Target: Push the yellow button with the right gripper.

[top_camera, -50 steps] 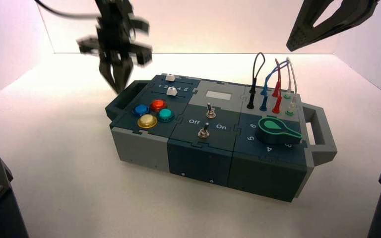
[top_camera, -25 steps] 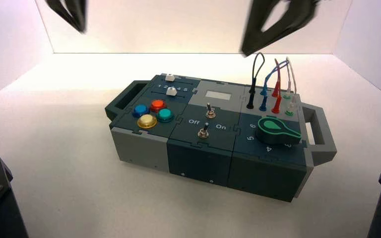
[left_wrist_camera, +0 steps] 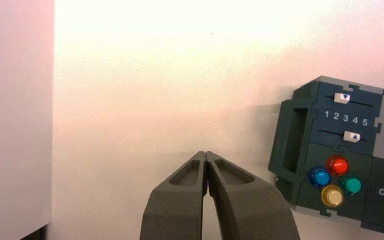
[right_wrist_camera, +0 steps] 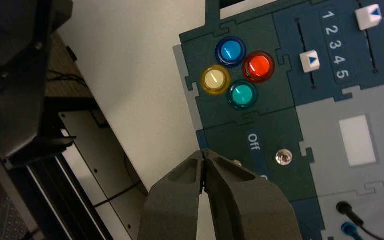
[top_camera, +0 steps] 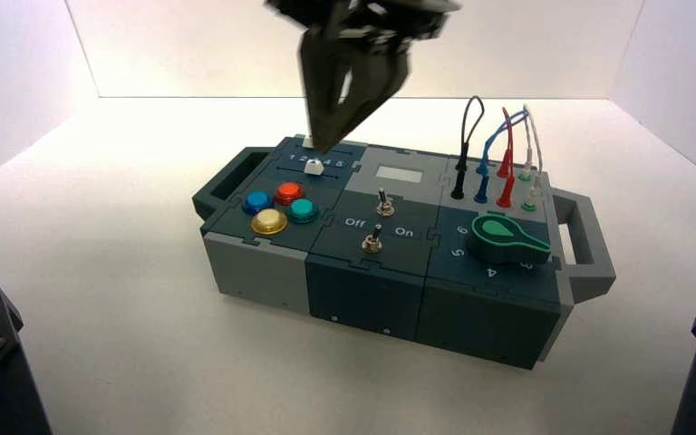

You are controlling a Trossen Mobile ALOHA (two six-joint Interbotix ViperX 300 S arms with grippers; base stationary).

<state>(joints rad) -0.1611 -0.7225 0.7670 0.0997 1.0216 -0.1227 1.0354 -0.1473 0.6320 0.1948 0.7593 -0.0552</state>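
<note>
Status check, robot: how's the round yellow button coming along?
Right gripper: shut, above box, not on button. Left gripper: shut, off box's left side. Round yellow button: uncovered, nothing in the way.

With the box's numerals read upright, the left gripper (left_wrist_camera: 205, 153) hangs over the pale counter (left_wrist_camera: 130, 125), off the box's (left_wrist_camera: 310, 150) nine o'clock side, its fingers closed tip to tip. The dark handle (left_wrist_camera: 291, 140) juts out at nine o'clock. In the button cluster, the red button (left_wrist_camera: 337, 165) sits at twelve, teal button (left_wrist_camera: 351, 184) at three, yellow button (left_wrist_camera: 332, 196) at six, blue button (left_wrist_camera: 319, 177) at nine. Toward twelve from them, two white sliders (left_wrist_camera: 351, 136) flank "1 2 3 4 5": the farther near 2, the nearer by 4. "Off" lies at the cluster's three o'clock.
</note>
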